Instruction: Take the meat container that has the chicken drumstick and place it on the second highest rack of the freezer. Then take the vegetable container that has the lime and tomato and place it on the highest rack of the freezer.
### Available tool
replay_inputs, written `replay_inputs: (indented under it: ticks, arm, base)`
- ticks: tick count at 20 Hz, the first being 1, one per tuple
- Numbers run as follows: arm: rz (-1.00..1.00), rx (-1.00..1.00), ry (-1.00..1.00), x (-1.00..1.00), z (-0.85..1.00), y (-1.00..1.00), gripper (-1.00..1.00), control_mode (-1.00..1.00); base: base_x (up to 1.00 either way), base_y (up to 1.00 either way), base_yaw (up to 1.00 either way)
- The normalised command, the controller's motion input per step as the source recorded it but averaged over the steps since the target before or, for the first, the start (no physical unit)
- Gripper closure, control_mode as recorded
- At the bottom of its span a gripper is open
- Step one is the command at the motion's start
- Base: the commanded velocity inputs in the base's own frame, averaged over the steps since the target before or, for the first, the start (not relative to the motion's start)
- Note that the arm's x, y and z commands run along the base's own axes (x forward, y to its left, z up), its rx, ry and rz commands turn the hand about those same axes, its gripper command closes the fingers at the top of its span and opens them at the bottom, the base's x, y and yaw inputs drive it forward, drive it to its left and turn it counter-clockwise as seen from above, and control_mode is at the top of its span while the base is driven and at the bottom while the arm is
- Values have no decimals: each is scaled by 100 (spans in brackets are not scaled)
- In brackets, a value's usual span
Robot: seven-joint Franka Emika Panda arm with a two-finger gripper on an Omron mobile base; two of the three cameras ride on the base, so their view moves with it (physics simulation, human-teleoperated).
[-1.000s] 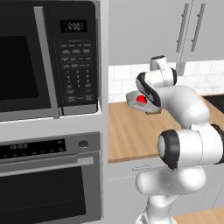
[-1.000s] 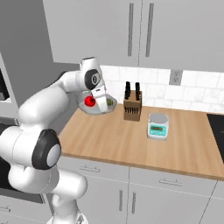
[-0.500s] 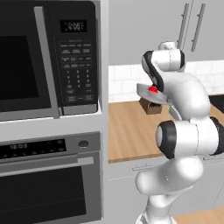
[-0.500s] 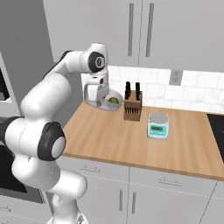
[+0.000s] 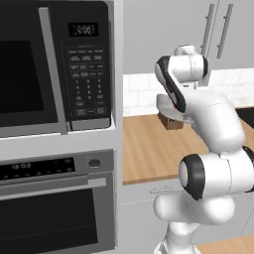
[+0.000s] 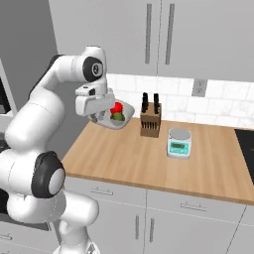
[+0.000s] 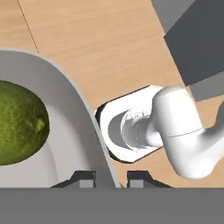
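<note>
Over the past second the arm has swung higher, its fingers [image 7: 106, 177] pinching the rim of the vegetable container [image 6: 119, 117], lime [image 7: 19, 122] and tomato [image 6: 117, 107] inside, lifted above the tabletop [image 6: 149, 158], apparently freezer-bound.

Arm [image 6: 42, 114]: glossy white, fat rounded segments, smooth shells w/ no cables or screws visible. Joints capped w/ dark grey/black rings; round dark disc w/ small grey hub on upper joint, another on the big lower joint at approx 7 o'clock in right base view. Black band curves along a link in left base view. Hand block boxy, white-grey. Gripper [image 7: 110, 177]: two small dark finger tips, squared-off, light-grey inner faces.
</note>
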Motion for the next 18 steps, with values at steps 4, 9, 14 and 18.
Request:
replay_inputs:
  ticks: [4, 9, 14, 18]
  arm:
    - [-8, -17, -12, -44, 9, 21, 100, -100]
    - [0, -14, -5, -23, 5, 0, 100, -100]
    - [5, -13, 0, -31, 2, 0, 100, -100]
    - [17, -7, -1, -67, 0, 0, 100, -100]
  base:
    - [0, 0, 0]
    - [0, 0, 0]
    - [0, 0, 0]
    - [0, 0, 0]
